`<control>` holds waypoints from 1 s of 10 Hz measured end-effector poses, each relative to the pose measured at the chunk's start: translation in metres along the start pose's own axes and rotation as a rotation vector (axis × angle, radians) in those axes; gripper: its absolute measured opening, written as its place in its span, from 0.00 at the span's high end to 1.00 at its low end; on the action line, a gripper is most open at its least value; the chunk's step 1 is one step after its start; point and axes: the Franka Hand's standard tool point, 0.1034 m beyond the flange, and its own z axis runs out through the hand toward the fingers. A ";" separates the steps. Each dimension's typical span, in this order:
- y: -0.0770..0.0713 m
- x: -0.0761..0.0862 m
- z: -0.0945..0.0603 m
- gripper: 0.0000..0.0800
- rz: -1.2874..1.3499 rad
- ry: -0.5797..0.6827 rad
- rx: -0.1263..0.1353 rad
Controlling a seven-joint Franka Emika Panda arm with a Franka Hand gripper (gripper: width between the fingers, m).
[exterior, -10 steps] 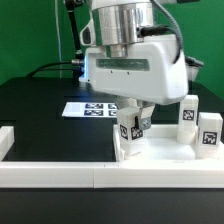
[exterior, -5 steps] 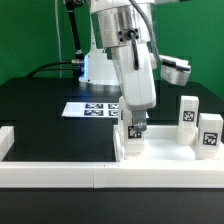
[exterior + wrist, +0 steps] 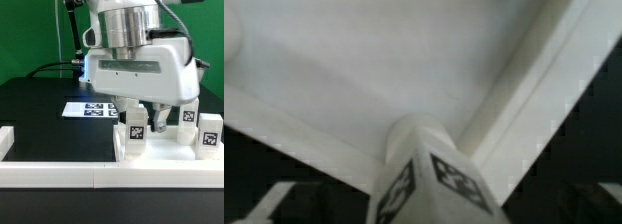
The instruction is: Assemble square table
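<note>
I've got the end effector [image 3: 137, 118] low over the counter [image 3: 40, 110], sitting right on top of a table leg [image 3: 133, 135], and from the wrist view that leg [image 3: 429, 185] runs straight out from under me with its tag facing the camera. The jaws stand open: they show below the big white wrist housing in the exterior view, though the wrist view shows none of the fingers. The leg stands upright at a corner of the square panel [image 3: 367, 70], which lies flat directly beneath me with its raised rim showing.

My read on handling: the legs look like short hard plastic posts, light and stiff, with smooth faces that may slip under a weak pinch. I'd grip across the flat sides near the top, square on, clear of the tag. The panel looks rigid but broad and thin-rimmed, so better pushed or braced than lifted.

Beyond the end effector, two spare legs [image 3: 198, 130] stand upright, and the marker board [image 3: 88, 108] lies flat behind.
</note>
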 end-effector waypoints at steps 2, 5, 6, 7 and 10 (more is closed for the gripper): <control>0.001 0.001 0.001 0.19 -0.145 -0.001 -0.003; 0.004 0.006 -0.001 0.19 -0.623 -0.002 -0.040; 0.010 0.016 -0.002 0.19 -0.763 -0.003 -0.040; 0.015 0.025 -0.003 0.19 -0.827 -0.004 -0.040; 0.016 0.028 -0.004 0.31 -0.869 0.006 -0.036</control>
